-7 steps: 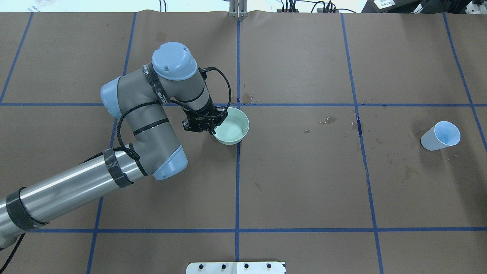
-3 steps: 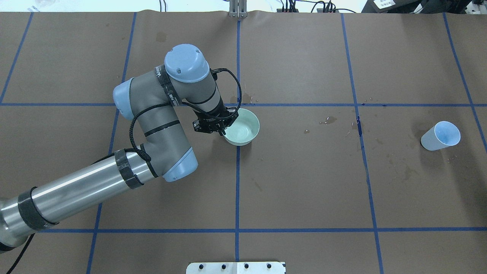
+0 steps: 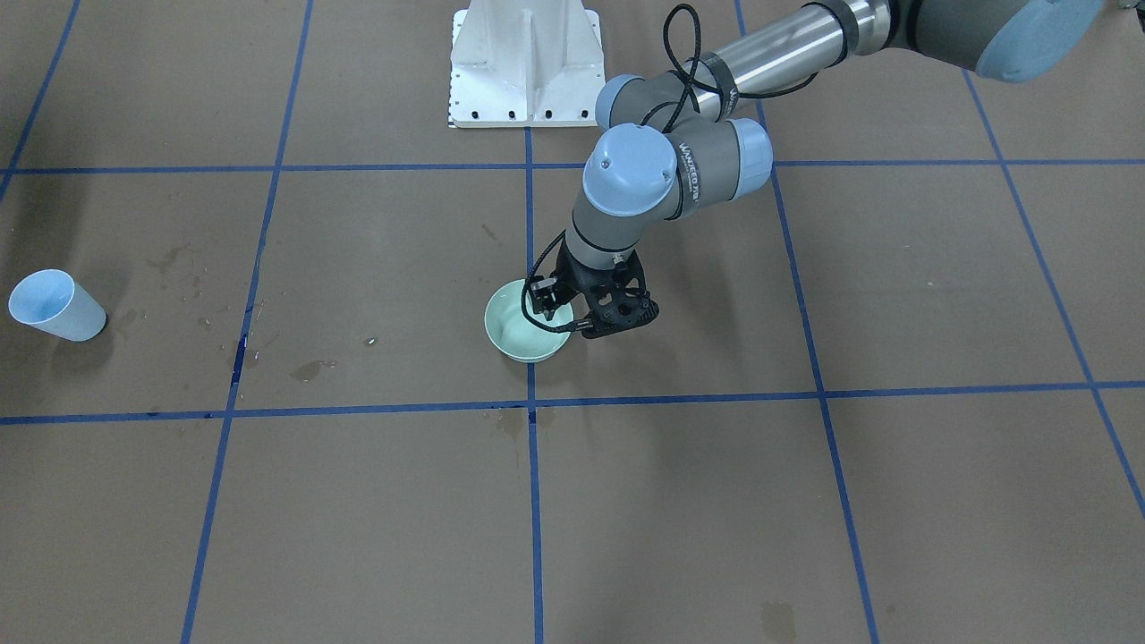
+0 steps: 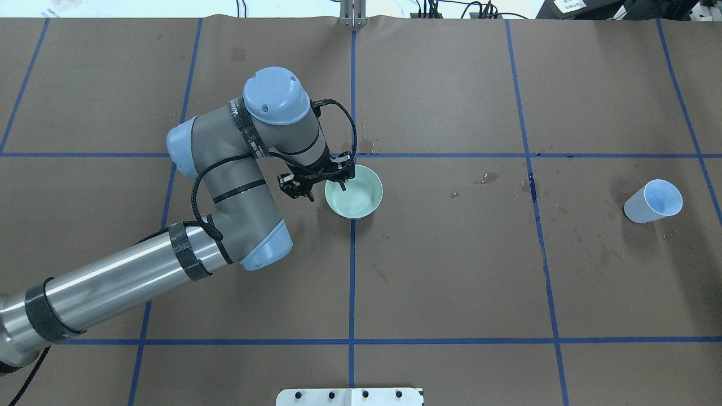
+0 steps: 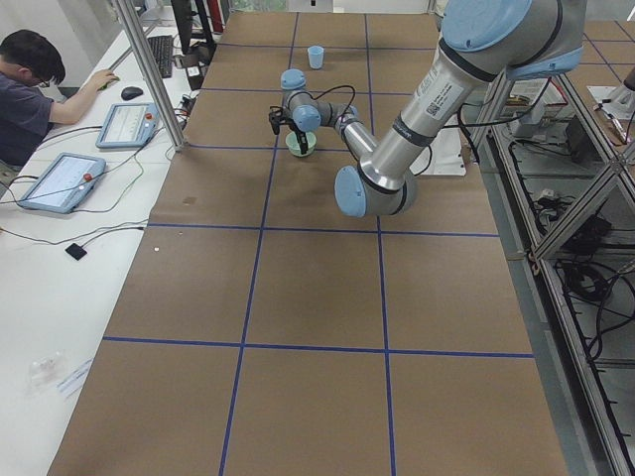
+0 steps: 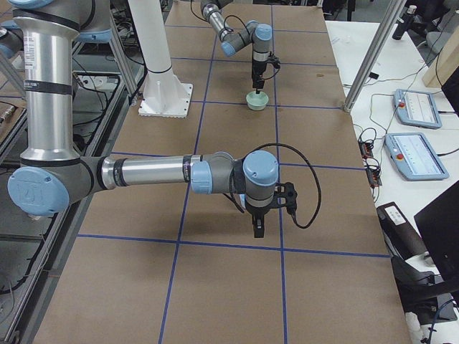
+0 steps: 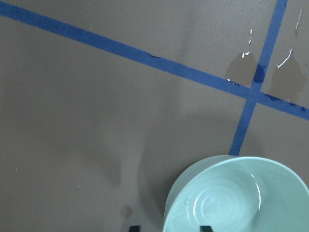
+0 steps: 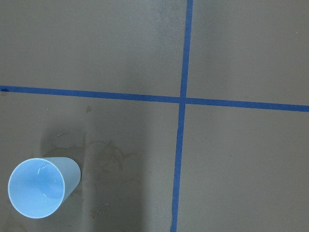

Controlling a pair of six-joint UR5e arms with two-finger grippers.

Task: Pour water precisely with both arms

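Note:
A pale green bowl [image 4: 353, 192] stands level on the brown table near the centre cross of blue tape. No water shows in it. My left gripper [image 4: 324, 189] is open, its fingers astride the bowl's near-left rim; in the left wrist view two fingertips [image 7: 206, 227] flank that rim. A light blue cup [image 4: 654, 201] stands upright far off to the right, and the right wrist view looks down into the cup [image 8: 41, 186]. My right gripper [image 6: 257, 226] hangs over bare table, seen only from the side, so I cannot tell its state.
Wet stains [image 4: 488, 179] spot the paper between bowl and cup, with more at the tape cross [image 7: 244, 67]. The white pedestal [image 3: 523, 63] stands at the robot's side. A person [image 5: 30, 94] sits at a side bench with tablets.
The left arm carried the tilted bowl to the right, the bowl came down level on the table, and the left gripper opened off its rim. The blue cup has not moved.

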